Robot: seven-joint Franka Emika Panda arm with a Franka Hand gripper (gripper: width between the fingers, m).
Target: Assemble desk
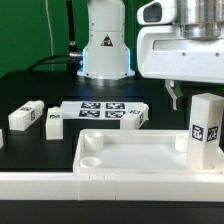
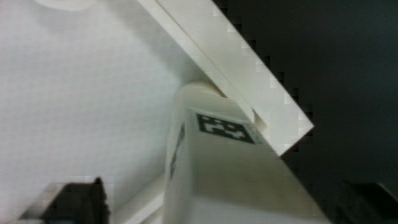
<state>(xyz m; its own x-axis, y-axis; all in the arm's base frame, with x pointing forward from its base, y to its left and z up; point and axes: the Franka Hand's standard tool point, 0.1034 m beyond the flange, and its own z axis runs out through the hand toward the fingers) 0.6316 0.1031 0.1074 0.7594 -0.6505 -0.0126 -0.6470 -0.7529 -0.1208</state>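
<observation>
The desk slab (image 1: 120, 155), white with a raised rim, lies at the front of the table. One white leg (image 1: 205, 130) stands upright on the slab's corner at the exterior view's right, tag facing front. My gripper (image 1: 190, 98) hangs over the top of this leg, open, with one light grey finger (image 1: 176, 95) showing beside it. In the wrist view the leg (image 2: 224, 150) runs between the two fingertips (image 2: 75, 200), with a gap on each side, and the slab (image 2: 89, 100) lies beneath. Two loose legs (image 1: 27, 115) (image 1: 55, 122) lie at the exterior view's left.
The marker board (image 1: 100, 112) lies behind the slab, with another white block (image 1: 137, 118) at its right end. A long white rail (image 1: 100, 187) runs along the front. The arm's base (image 1: 105, 50) stands at the back.
</observation>
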